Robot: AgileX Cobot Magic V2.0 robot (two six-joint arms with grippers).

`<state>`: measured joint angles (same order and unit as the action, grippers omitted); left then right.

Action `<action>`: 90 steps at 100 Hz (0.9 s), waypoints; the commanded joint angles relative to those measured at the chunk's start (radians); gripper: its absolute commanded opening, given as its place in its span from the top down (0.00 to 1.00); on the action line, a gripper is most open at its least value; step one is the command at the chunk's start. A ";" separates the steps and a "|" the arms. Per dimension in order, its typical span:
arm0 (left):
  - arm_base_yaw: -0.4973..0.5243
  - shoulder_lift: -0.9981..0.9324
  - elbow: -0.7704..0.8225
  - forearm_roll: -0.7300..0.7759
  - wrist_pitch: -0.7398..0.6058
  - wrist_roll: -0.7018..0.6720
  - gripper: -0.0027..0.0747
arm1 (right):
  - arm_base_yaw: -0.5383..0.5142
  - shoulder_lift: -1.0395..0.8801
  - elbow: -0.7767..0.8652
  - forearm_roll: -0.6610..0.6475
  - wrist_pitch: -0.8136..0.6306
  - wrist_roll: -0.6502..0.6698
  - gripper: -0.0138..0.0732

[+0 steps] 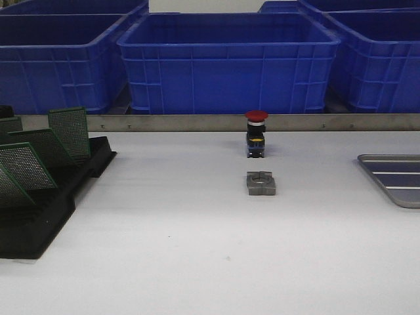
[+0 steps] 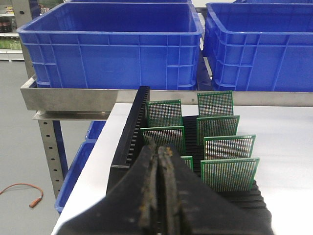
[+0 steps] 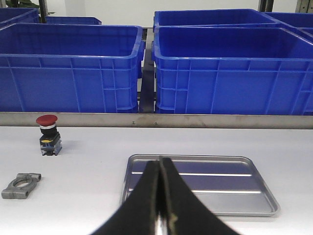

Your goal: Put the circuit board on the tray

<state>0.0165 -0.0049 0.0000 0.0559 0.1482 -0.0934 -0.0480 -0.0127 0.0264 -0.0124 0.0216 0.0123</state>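
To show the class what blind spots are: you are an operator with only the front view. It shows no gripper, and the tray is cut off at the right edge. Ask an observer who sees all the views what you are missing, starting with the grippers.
Operator: Is the left gripper open?
Observer: No. The left gripper is shut and holds nothing.
Operator: Where is it pointing?
Observer: At the rack, where the boards stand upright in their slots.
Operator: And the right gripper?
Observer: The right gripper is shut too, with the tray just ahead of it.
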 commanded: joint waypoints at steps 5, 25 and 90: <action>0.001 -0.031 0.049 -0.008 -0.084 -0.004 0.99 | -0.005 -0.024 -0.031 -0.003 -0.082 -0.003 0.91; 0.001 -0.031 0.049 -0.008 -0.084 -0.004 0.99 | -0.005 -0.024 -0.031 -0.003 -0.082 -0.003 0.91; -0.003 -0.031 -0.012 -0.012 -0.078 -0.004 0.99 | -0.005 -0.024 -0.031 -0.003 -0.082 -0.003 0.91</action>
<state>0.0165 -0.0049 0.0000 0.0559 0.1413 -0.0934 -0.0480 -0.0127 0.0264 -0.0124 0.0216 0.0123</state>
